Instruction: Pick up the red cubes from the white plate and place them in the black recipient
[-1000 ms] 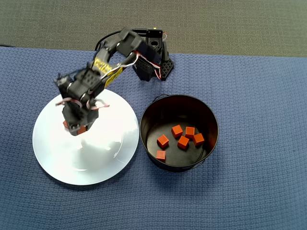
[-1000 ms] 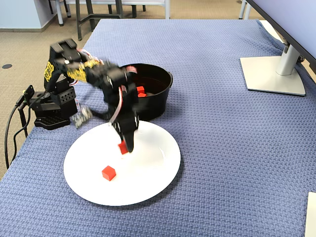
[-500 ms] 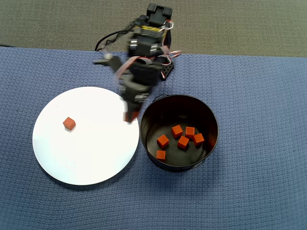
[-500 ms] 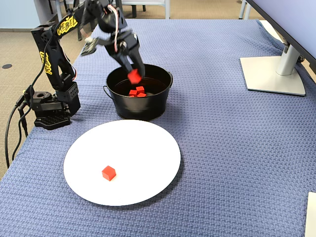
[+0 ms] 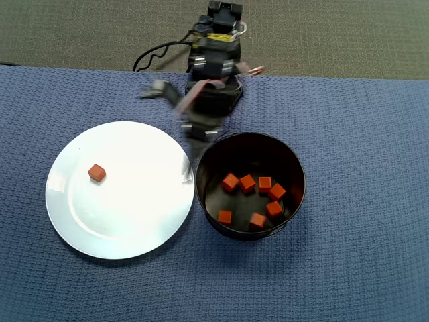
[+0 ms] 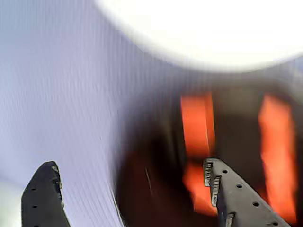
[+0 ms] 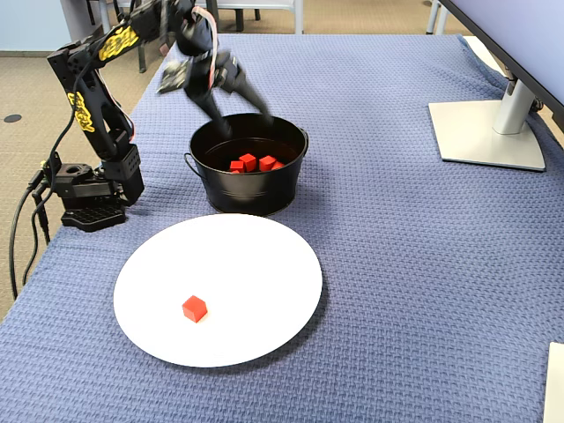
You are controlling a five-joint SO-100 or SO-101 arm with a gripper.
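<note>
White plate [image 7: 256,256] lay nearest in fixed view, glossy, round, on blue woven cloth [image 7: 423,264]. One red cube [image 7: 195,308] sat on plate, toward its near-left part, small, matte. Behind plate, close to its rim, stood black recipient [image 7: 251,189], tall-walled; overhead view showed seven cubes [image 5: 248,183] on its bottom. Gripper [image 7: 242,110] hung blurred over pot's near rim, jaws spread apart, empty. Arm base [image 7: 88,189] stood left of pot. Monitor stand [image 7: 489,132] far right.
</note>
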